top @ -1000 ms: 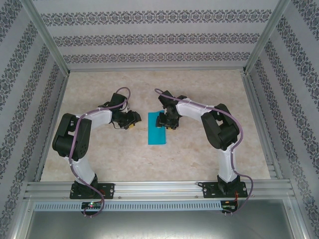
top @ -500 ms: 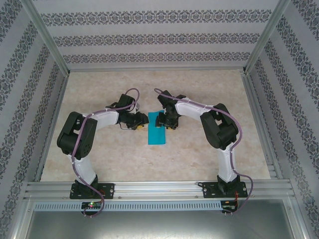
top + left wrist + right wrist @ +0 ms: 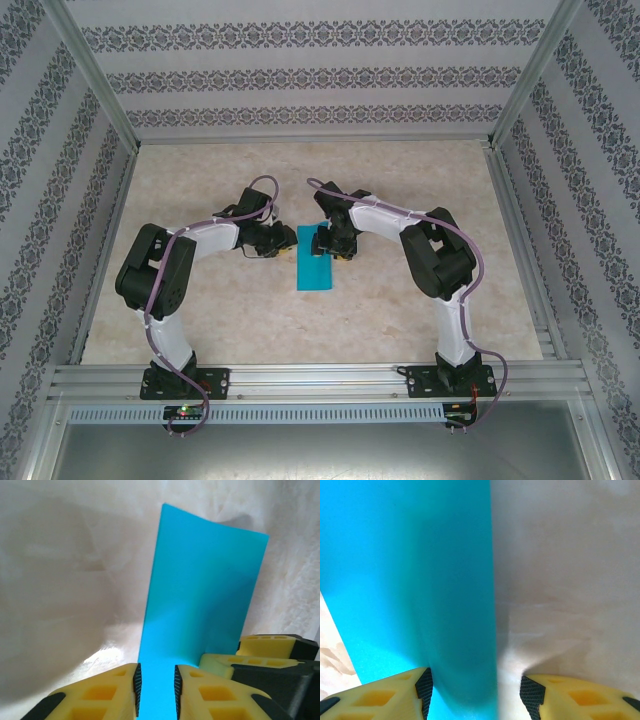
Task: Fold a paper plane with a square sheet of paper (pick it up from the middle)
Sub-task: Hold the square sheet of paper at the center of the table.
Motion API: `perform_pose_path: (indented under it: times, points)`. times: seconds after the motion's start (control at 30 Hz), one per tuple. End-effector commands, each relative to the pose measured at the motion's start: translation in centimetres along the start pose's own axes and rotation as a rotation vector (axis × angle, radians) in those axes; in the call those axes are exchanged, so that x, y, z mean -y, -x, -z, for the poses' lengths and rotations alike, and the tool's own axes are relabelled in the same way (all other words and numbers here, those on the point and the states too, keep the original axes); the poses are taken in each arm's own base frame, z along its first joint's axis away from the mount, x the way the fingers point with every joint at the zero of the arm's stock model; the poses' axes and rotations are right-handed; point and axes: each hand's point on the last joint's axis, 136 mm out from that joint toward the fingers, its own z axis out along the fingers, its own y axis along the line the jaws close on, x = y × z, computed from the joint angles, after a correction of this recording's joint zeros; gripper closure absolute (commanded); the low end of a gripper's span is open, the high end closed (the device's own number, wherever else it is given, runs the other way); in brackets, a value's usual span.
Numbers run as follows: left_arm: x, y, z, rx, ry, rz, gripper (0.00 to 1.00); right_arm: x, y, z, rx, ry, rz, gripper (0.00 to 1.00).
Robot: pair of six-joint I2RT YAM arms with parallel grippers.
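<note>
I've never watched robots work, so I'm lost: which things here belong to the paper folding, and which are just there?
In the job: teal-blue paper, left gripper, right gripper.
Just there: marbled table, patterned walls, aluminium frame.

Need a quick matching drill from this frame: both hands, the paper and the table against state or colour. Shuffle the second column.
Column 1:
1. left hand
2. right hand
3. sheet of paper
4. table

Column 2:
A. pale, marbled
B. fingers wide apart
C. teal-blue, lying between the two hands
D. fingers narrowly apart, paper showing in the gap

Pairs: 1-D, 2-B, 3-C, 4-A
</note>
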Motion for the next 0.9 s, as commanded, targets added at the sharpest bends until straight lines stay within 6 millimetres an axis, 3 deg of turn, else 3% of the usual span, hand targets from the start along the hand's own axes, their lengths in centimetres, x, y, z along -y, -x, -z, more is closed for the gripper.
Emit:
perform_pose_path:
  times: [0.0, 0.43, 0.87]
  points:
    - [1.7, 0.2, -0.2, 0.002, -0.065, -0.020, 0.76, 4.5, -3.8, -9.3, -0.148, -0.134, 0.022, 0.43]
    - [1.8, -1.2, -2.0, -0.092, -0.060, -0.037, 0.86, 4.5, -3.8, -9.5, -0.152, -0.133, 0.028, 0.44]
    - [-1.7, -2.7, -3.6, -0.155, 0.061, 0.021, 0.96, 4.2, -3.9, -9.3, -0.151, -0.128, 0.035, 0.44]
